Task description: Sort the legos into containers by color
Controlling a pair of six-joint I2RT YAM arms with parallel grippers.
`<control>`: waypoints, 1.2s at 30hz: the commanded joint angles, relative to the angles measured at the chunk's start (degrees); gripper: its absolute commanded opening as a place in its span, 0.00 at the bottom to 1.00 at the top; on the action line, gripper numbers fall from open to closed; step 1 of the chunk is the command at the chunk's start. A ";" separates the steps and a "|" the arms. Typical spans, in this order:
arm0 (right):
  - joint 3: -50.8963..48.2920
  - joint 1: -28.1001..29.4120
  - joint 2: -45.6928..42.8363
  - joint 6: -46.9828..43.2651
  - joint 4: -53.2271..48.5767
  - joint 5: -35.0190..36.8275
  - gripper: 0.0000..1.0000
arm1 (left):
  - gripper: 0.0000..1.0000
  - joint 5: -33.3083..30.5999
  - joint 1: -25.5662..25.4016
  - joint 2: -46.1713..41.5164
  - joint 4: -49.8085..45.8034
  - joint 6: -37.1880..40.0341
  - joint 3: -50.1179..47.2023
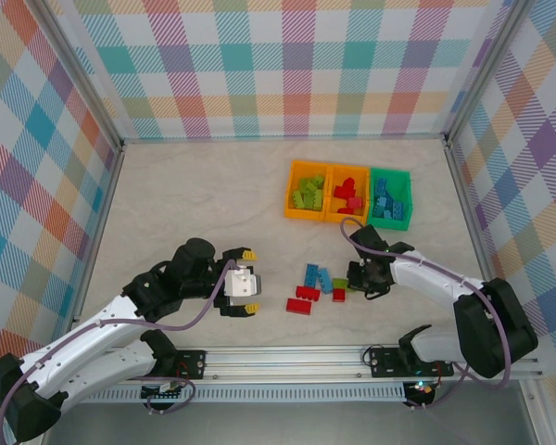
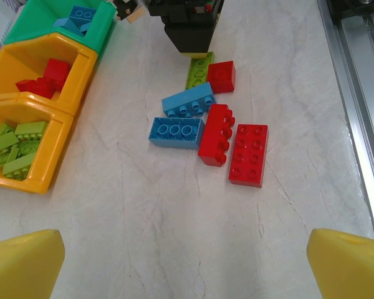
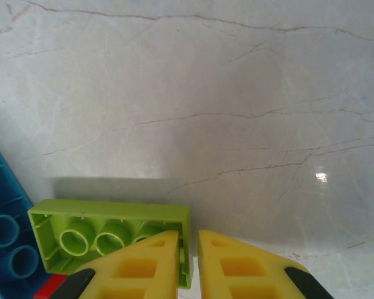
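Down on the bench (image 3: 249,93), the right fingers (image 3: 137,268) pinch one wall of a lime brick (image 3: 100,233). The left fingers (image 2: 25,265) hang spread wide.

Left claw (image 1: 249,280) wide open (arm low, outstretched); right claw (image 3: 187,240) tightly shut, wrist downward.

I'm looking down on a pale, marble-look counter (image 1: 204,195), cream with thin brown veins running across it. Three walls box it in, all covered in the same pastel plaid of teal, orange, pink and purple: a back wall (image 1: 287,65), a left wall (image 1: 37,167) and a right wall (image 1: 537,139). Grey metal posts (image 1: 86,88) run down the corners where the walls meet. A silver rail (image 1: 287,357) lies along the near edge. The light is soft and even. On my right wrist feed I catch one small bright glint (image 3: 322,177) on the surface.
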 commanded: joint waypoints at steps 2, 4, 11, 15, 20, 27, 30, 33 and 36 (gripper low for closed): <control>-0.55 0.25 1.90 0.17 0.26 1.17 0.15 | 1.00 1.14 0.41 0.07 0.88 -0.03 -0.63; -0.38 0.25 2.64 -0.11 0.31 1.44 0.10 | 1.00 1.13 0.41 0.08 0.88 -0.10 -0.63; 3.63 0.21 -1.32 -0.85 -4.66 5.23 0.01 | 1.00 1.06 0.43 -0.38 0.92 0.00 -0.58; 11.18 0.58 -6.01 -3.62 -9.32 9.94 0.00 | 1.00 0.47 0.41 -1.16 1.61 -0.12 -0.45; 23.08 1.04 -3.60 -9.34 -5.87 12.25 0.00 | 1.00 -0.10 0.94 -2.67 4.92 -1.90 -0.54; 39.91 1.03 13.70 -18.83 3.44 14.29 0.00 | 1.00 -10.83 1.16 -3.68 11.89 -7.88 -1.24; 48.02 0.99 23.14 -23.56 4.32 15.78 0.00 | 1.00 -14.68 1.15 -3.86 12.83 -8.84 -1.16; 55.50 0.93 31.34 -26.79 4.25 17.26 0.00 | 1.00 -17.23 1.12 -4.29 13.42 -8.58 -1.53; 62.40 0.88 38.00 -28.76 2.75 18.65 0.12 | 1.00 -18.10 1.12 -4.57 13.20 -7.72 -1.85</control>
